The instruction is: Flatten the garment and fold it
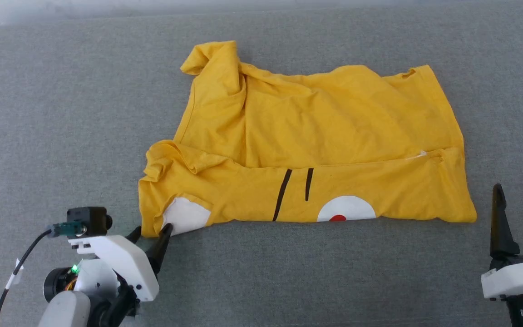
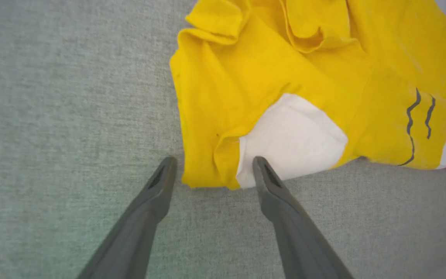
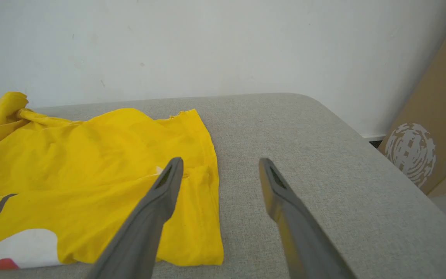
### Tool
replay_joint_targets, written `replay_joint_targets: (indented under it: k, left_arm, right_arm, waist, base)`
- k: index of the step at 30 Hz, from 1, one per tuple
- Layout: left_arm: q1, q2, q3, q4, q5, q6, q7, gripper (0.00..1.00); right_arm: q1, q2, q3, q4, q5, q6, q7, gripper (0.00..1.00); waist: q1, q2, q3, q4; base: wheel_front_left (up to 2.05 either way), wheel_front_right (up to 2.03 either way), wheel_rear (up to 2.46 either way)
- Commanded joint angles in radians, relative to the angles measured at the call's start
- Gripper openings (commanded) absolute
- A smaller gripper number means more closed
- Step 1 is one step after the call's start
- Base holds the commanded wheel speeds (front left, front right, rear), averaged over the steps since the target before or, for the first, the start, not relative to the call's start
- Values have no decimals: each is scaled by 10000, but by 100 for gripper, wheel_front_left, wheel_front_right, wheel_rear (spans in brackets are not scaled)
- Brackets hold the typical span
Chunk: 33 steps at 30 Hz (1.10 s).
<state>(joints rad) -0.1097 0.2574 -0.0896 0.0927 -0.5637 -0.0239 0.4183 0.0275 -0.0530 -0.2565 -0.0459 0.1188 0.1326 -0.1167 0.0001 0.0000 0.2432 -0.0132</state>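
The grey upholstered surface (image 1: 61,113) carries the garment (image 1: 316,136) at its middle, lying crosswise, doubled along its near edge and bunched at its left end (a sleeve there curls over). The right hand (image 1: 519,190) hangs released, off the shirt's right edge, touching nothing. The left hand (image 1: 152,231) is also released, its fingers (image 2: 161,186) straddling the near left corner by the white patch (image 2: 289,135). To do this well, I judge it should dip low, pinch that corner cleanly, then draw outward gently so the wrinkles spread rather than the whole shirt sliding.
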Motion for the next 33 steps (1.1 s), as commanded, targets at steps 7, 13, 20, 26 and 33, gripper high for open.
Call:
replay_joint_targets:
  k: [7,13,20,26,33]
  left_arm:
    - [-415,-149,55,781,-522,8,352,29]
    - [-381,-273,-4,1010,-807,-317,145,0]
    - [-157,-280,88,479,-810,-422,-466,0]
    - [46,-288,31,-124,-670,-381,-712,0]
    - [81,-322,-74,-635,-616,-299,-738,0]
  right_arm:
    - [-172,27,-75,45,23,-19,-77,100]
    - [-240,28,-63,76,-95,-19,13,100]
    - [-531,28,90,-257,-457,-19,919,100]
    - [-896,28,-76,-311,-416,-19,2275,100]
    - [-1379,-220,-573,233,-36,-19,4693,100]
  waist:
    - [-1,0,87,-149]
    - [-1,0,-2,-134]
    - [-1,0,-62,-52]
    - [-1,0,-4,94]
    - [-1,0,187,298]
  base:
    - [0,0,0]
    - [0,0,0]
    - [0,0,0]
    - [0,0,0]
    - [0,0,0]
